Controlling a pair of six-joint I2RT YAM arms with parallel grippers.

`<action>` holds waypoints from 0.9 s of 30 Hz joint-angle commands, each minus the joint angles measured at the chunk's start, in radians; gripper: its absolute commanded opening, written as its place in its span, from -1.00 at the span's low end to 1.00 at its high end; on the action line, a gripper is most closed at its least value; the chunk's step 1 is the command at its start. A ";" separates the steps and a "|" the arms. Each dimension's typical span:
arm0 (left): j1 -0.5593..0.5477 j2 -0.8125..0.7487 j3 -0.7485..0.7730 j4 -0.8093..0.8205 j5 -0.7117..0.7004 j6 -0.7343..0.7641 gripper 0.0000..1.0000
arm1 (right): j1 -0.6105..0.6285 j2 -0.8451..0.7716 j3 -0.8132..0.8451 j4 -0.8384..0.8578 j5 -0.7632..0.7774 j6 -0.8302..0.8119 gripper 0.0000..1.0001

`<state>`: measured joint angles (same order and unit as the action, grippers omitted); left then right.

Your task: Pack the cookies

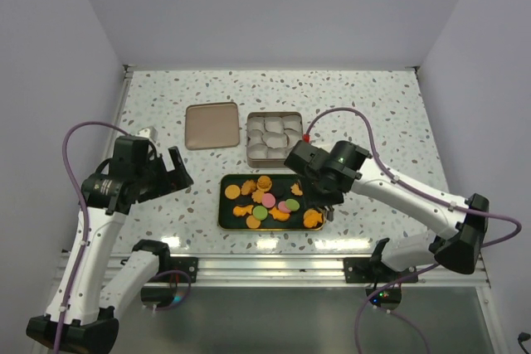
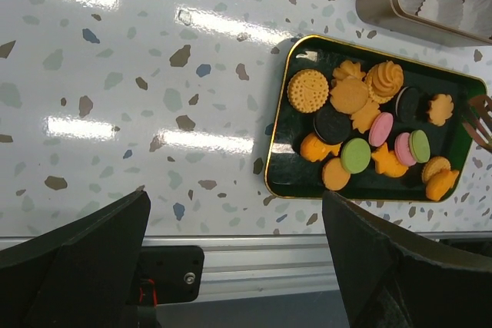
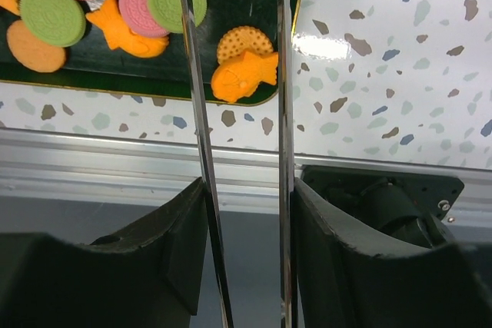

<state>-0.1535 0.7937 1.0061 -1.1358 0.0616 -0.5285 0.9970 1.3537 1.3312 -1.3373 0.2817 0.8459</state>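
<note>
On the speckled table [image 1: 373, 97], near its front edge and between the two arms, a black tray [image 1: 226, 220] with a gold rim holds the cookies [image 1: 267, 202]. They lie on the tray, some resting on others: orange rounds and flower and fish shapes, some pink and green rounds, and two dark rounds seen from the left wrist. Behind the tray stands a square tin [image 1: 250, 155] filled with white paper cups [image 1: 274, 134]. Its lid [image 1: 211, 125] lies flat just to the left, apart from the tin.

Left gripper [image 1: 170, 176]: fingers spread wide, holding nothing, over bare table to the left of the tray.

Right gripper [image 3: 247, 197]: over the right end of the tray, fingers partly closed on a pair of metal tongs [image 3: 201, 113]. One blade lies against each finger. In the right wrist view the blades run forward across the tray's near right corner, where an orange fish and a dotted orange round lie between them. The blade tips pass out of that view, so contact with any cookie cannot be judged. The left wrist view shows what appears to be a slotted tong tip at the tray's right edge.
</note>
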 commanded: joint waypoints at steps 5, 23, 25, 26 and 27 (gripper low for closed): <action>-0.009 -0.011 0.031 -0.015 -0.013 0.030 1.00 | 0.009 0.013 -0.056 0.050 -0.033 0.015 -0.01; -0.009 -0.022 0.026 -0.021 -0.040 0.036 1.00 | 0.014 0.097 -0.070 0.113 -0.059 -0.019 0.02; -0.009 -0.021 0.026 -0.022 -0.042 0.039 1.00 | 0.012 0.102 -0.070 0.115 -0.059 -0.022 -0.03; -0.009 -0.021 0.026 -0.022 -0.043 0.039 1.00 | 0.014 0.101 -0.070 0.113 -0.059 -0.025 -0.12; -0.009 -0.021 0.026 -0.022 -0.043 0.039 1.00 | 0.014 0.101 -0.072 0.112 -0.059 -0.027 -0.18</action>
<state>-0.1543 0.7841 1.0061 -1.1465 0.0322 -0.5133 1.0035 1.4548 1.2518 -1.2362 0.2169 0.8276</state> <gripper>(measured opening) 0.997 0.451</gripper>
